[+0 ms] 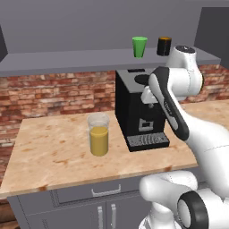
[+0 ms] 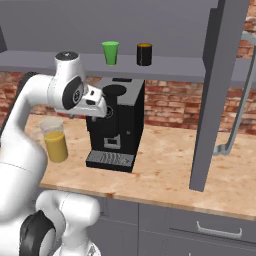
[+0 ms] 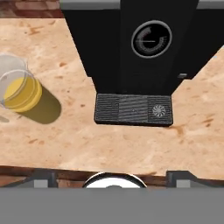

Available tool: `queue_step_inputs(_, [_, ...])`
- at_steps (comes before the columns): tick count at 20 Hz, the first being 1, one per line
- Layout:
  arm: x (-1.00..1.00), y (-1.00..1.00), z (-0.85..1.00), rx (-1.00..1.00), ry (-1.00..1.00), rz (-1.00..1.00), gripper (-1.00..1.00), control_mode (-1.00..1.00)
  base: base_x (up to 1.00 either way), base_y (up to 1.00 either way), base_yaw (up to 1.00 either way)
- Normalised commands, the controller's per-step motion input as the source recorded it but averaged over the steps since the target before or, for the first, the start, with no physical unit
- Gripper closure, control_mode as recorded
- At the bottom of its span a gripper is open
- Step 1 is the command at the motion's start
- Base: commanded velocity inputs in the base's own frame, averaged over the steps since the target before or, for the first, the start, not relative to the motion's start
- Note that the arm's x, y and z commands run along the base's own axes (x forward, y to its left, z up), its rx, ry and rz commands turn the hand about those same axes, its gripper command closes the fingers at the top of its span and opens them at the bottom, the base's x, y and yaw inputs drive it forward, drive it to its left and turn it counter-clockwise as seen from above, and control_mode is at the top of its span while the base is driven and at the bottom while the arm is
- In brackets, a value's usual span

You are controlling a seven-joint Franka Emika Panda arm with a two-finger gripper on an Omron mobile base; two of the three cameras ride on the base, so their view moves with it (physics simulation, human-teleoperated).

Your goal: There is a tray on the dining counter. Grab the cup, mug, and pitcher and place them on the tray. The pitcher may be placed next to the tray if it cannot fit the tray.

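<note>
A clear pitcher [image 1: 98, 134] [image 2: 54, 140] [image 3: 19, 87] of orange-yellow liquid stands on the wood-topped counter [image 1: 53, 152], left of a black coffee machine [image 1: 138, 112]. On the grey shelf [image 1: 67, 58] above, the green cup [image 1: 139, 46] [image 2: 110, 52] stands beside the black mug [image 1: 164, 45] [image 2: 144, 54]. My gripper [image 3: 113, 178] hangs open above the counter in front of the coffee machine, looking down, with nothing between its fingers. The pitcher lies to its left, well apart. The tray and the dining counter are out of view.
The coffee machine [image 2: 115, 125] [image 3: 140, 48] with its drip grille stands right in front of the hand. A brick wall backs the counter. An open grey cabinet door with a long grey handle stands at the right. Cabinet drawers sit under the counter's front edge.
</note>
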Motion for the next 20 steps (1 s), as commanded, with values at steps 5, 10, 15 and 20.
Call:
queue_step_inputs(5, [-0.66, 0.00, 0.28, 0.05, -0.26, -0.10, -1.00, -1.00, 0.00, 0.00, 0.00])
queue_step_inputs(10, [-0.25, -0.09, 0.32, 0.00, -0.19, -0.03, -1.00, -1.00, 0.00, 0.00, 0.00])
queue_step_inputs(15, [-0.17, -0.15, 0.42, -0.04, -0.12, -0.06, -1.00, -1.00, 0.00, 0.00, 0.00])
queue_step_inputs(20, [-0.02, -0.11, 0.43, -0.08, -0.11, -0.05, -1.00, -1.00, 0.00, 0.00, 0.00])
